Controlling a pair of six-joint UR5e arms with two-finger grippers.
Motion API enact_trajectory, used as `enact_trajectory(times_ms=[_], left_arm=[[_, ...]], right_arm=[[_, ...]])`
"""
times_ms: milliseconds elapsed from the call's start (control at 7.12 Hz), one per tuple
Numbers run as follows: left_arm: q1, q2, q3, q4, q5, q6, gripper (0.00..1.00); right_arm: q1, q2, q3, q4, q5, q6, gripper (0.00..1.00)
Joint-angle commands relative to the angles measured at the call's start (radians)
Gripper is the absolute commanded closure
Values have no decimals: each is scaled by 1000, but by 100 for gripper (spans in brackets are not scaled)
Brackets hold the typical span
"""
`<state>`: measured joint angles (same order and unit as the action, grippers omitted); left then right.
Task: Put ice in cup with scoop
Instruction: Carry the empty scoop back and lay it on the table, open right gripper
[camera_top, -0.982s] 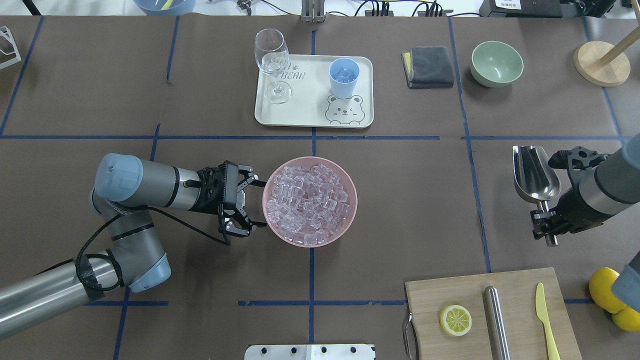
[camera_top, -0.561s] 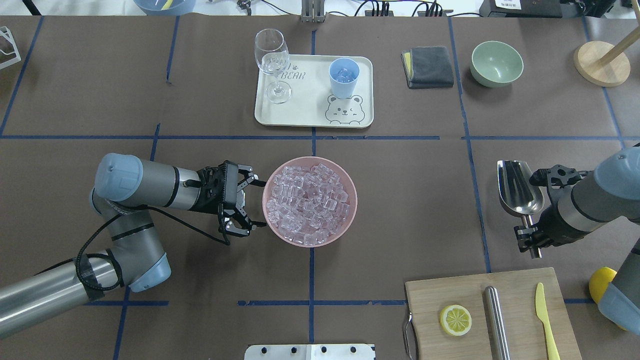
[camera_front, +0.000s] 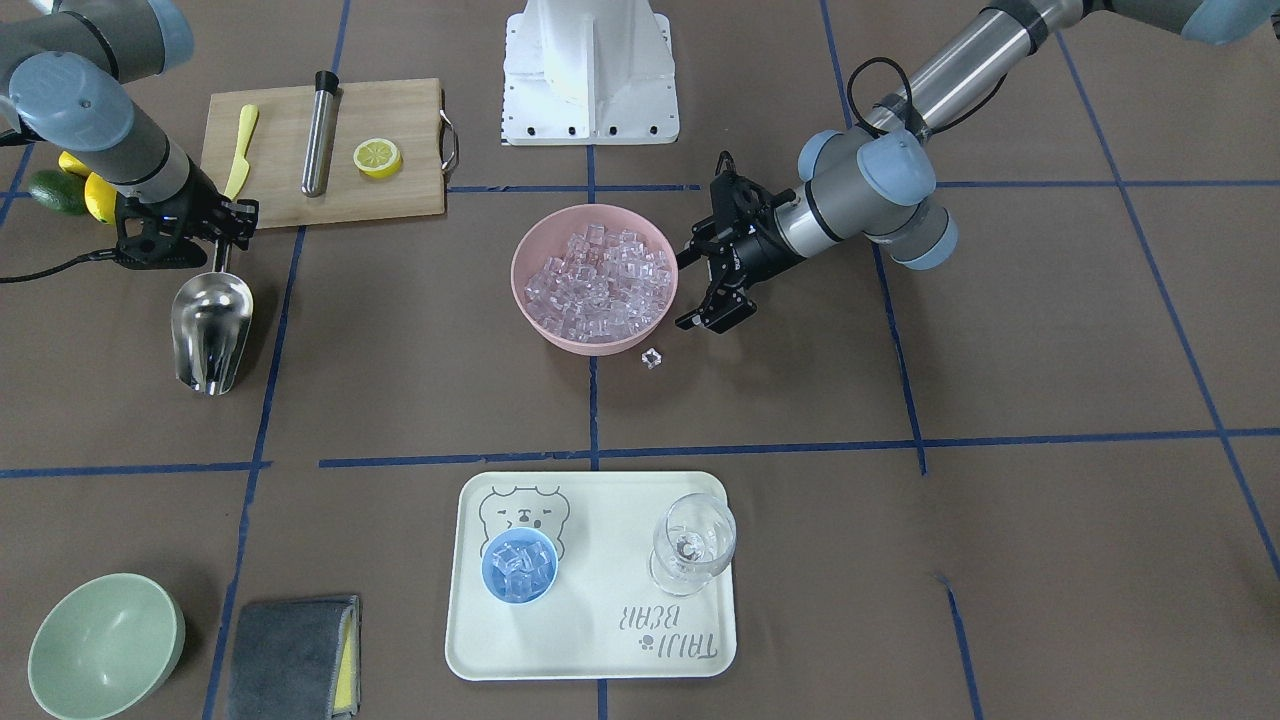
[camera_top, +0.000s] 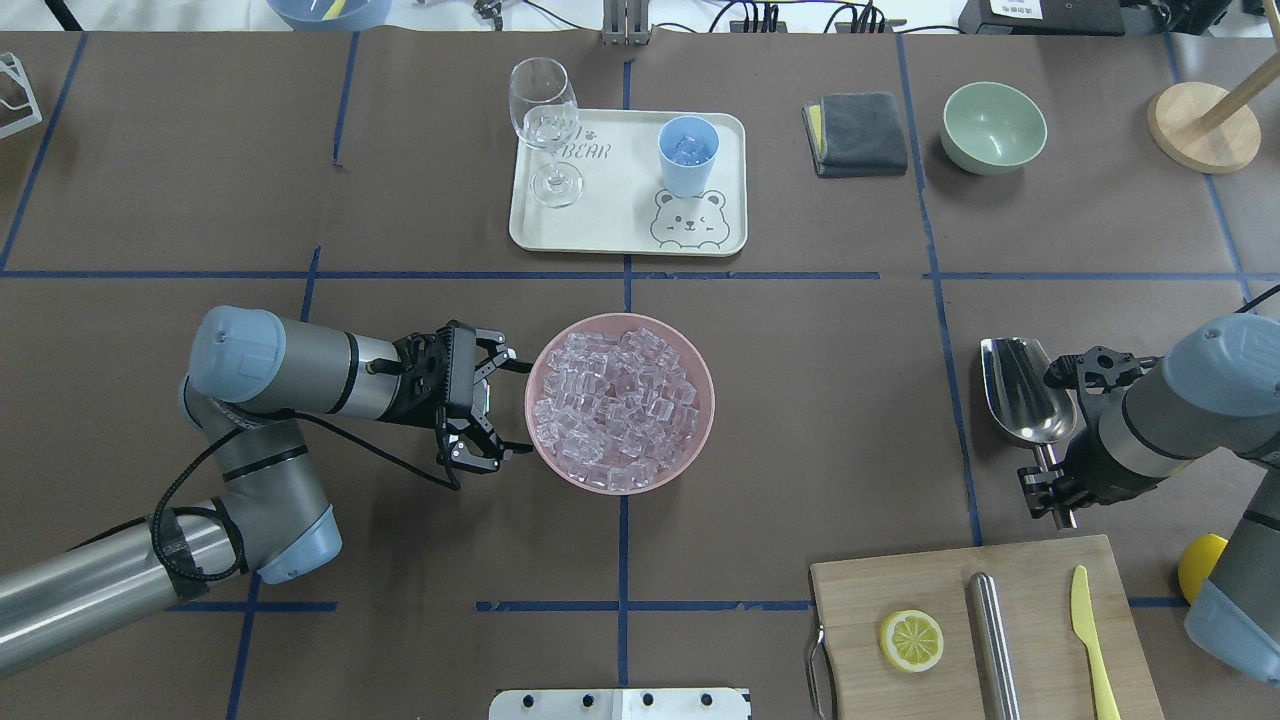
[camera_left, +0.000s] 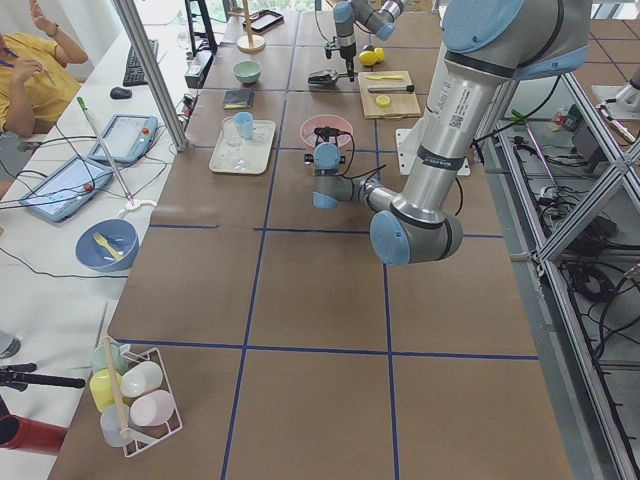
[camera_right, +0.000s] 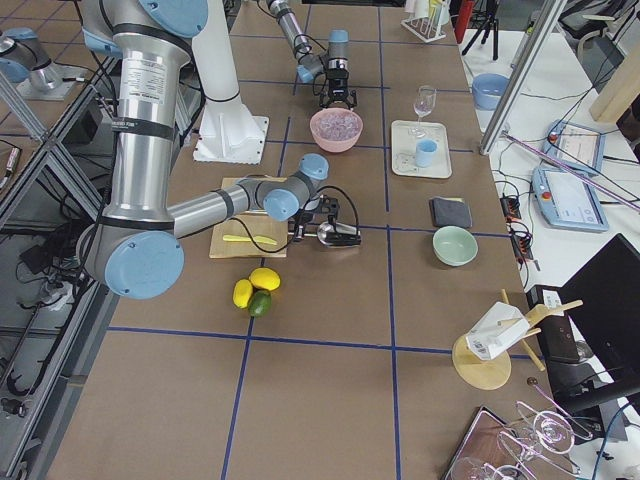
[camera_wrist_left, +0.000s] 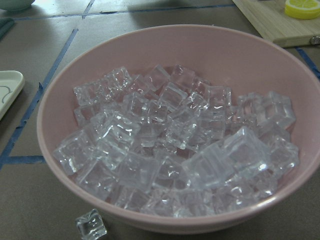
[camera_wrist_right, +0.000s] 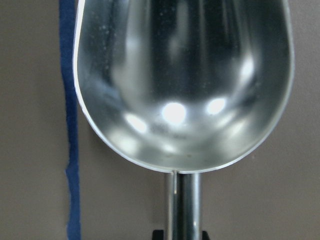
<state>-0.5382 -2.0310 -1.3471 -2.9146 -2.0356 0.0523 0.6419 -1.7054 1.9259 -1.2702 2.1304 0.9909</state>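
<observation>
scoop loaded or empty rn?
Empty. In the right wrist view the scoop shows only bare shiny metal inside its trough, and the front-facing view agrees. Nothing lies in it.

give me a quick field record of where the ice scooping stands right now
scoop: empty, held by its handle, off to the robot's right of the pink bowl
right claw: shut on the scoop handle
left claw: open, beside the pink bowl's rim, holding nothing
ice: heaped in the pink bowl
cup: on the tray, some ice already in it
stray cube: lying on the table beside the pink bowl
wine glass: upright on the tray
</observation>
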Motion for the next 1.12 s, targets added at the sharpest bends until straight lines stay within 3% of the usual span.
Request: enact_trajectory(times_ms=[0, 140, 421, 702, 982], left_arm=[[0, 0, -1, -2, 0, -3, 0], [0, 0, -1, -2, 0, -5, 0], [-2, 0, -4, -3, 0, -3, 0], [-2, 0, -3, -3, 0, -3, 0], [-2, 0, -3, -2, 0, -5, 0]], right_arm=[[-2, 19, -4, 2, -17, 0, 0], [4, 64, -7, 2, -29, 0, 0], [59, 159, -30, -11, -160, -9, 0], [227, 182, -118, -12, -139, -224, 0], [341, 182, -154, -14, -37, -324, 0]])
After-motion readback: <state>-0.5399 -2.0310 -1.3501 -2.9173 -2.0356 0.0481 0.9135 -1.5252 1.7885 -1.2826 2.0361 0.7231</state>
